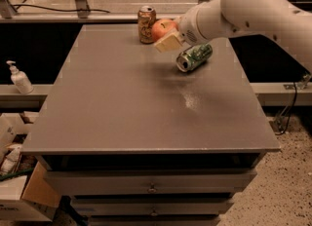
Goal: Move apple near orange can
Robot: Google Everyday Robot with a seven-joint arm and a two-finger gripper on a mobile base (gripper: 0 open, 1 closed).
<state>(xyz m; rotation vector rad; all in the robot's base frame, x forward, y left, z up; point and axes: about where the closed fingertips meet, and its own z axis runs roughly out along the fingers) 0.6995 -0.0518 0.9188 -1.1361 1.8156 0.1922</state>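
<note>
Your tool, on the white arm reaching in from 2 o'clock, is clamping the round red-orange apple, with its pale near finger pressing across the fruit's front. The apple is being held at the far end of the grey metal bench, toward 12 o'clock, just beside the slim orange-brown drink can at that can's 3 o'clock. Whether the two are touching, you cannot tell. A green and silver can is lying on its side at the apple's 5 o'clock.
</note>
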